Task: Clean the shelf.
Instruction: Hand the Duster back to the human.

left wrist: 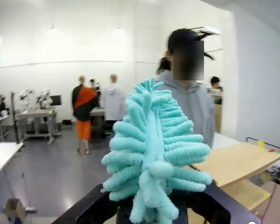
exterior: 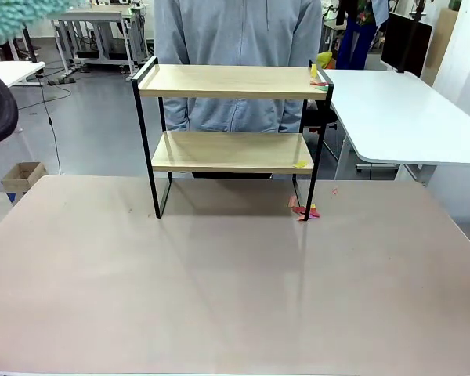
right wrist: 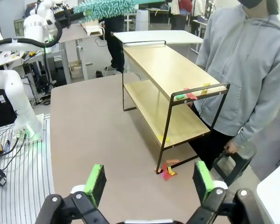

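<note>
The shelf [exterior: 231, 137] stands in the upper middle of the front view, at the far side of the brown table [exterior: 219, 298]. It has two light wood boards in a thin black frame. Small bits of colored paper [exterior: 319, 77] lie at the right end of its top board. One yellow bit [exterior: 300, 164] lies on the lower board, and more red and yellow scraps [exterior: 305, 210] lie on the table by its right foot. A person in a gray hoodie [exterior: 235, 47] stands right behind the shelf.

In the left wrist view, the left gripper [left wrist: 151, 212] is at the bottom middle, squeezed tight on a fluffy teal duster [left wrist: 154, 154]. The shelf sits at the lower right of that view, beyond the duster and not touching it. In the front view the duster peeks in at the upper left corner, well apart from the shelf.

In the right wrist view, the right gripper [right wrist: 149, 179] has its green pads [right wrist: 96, 183] spread wide with nothing between them. The shelf stands in the middle of that view, well beyond the jaws.
</note>
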